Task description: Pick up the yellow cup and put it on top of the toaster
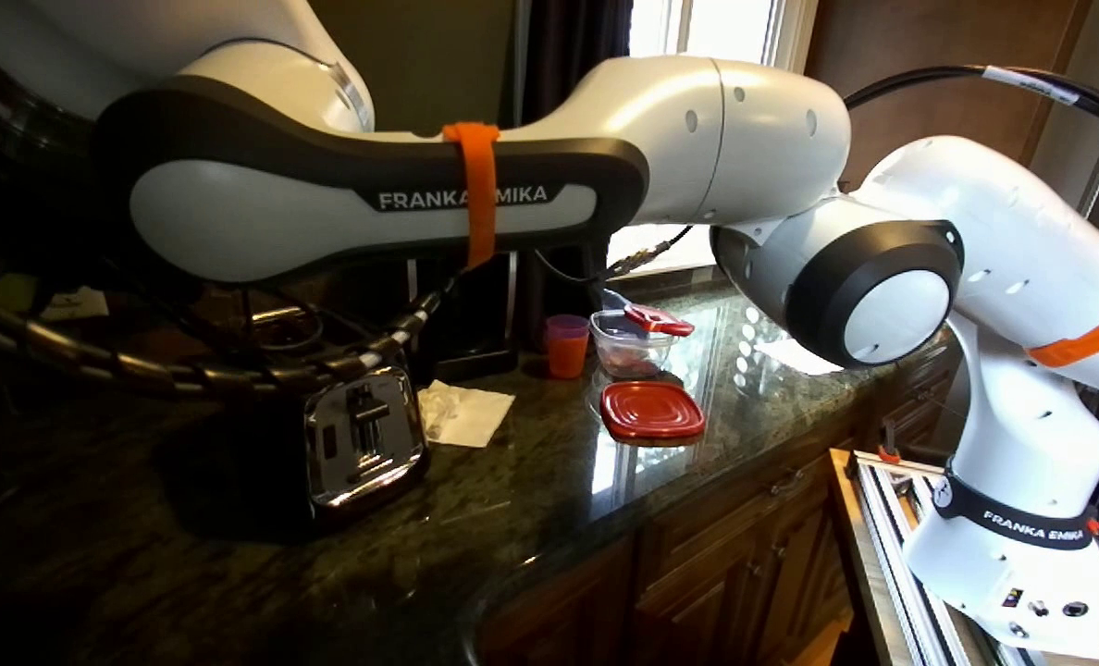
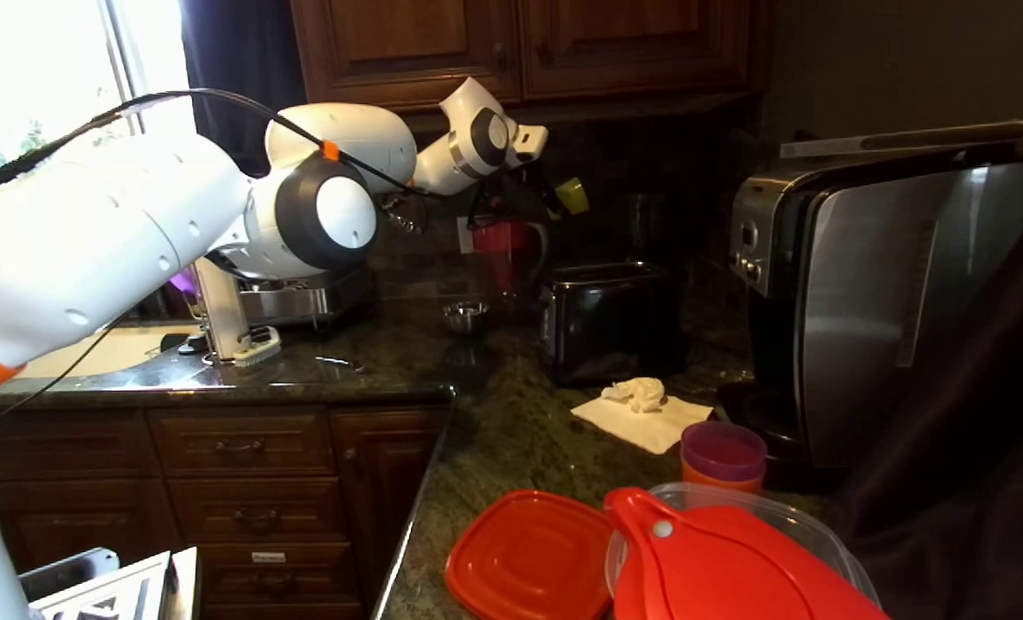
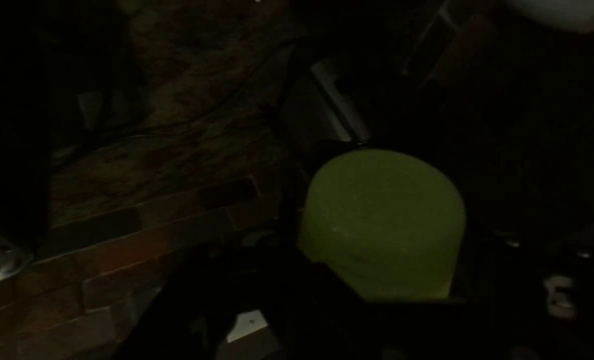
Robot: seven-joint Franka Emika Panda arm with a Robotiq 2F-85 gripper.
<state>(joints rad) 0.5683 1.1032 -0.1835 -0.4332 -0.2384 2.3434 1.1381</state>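
Black end effector [image 2: 557,199] is gripping the round yellow-green cup [image 2: 573,196], upper centre in an exterior view (tilted, btw), so picking's looking done; placing it on the boxy chrome toaster [image 2: 615,325] mid-frame is remaining.

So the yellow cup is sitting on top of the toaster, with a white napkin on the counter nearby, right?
Not quite: the yellow cup isn't on top of the toaster. An exterior view shows it held up in the air by the tool, apart from the toaster. The white napkin does lie on the counter nearby.
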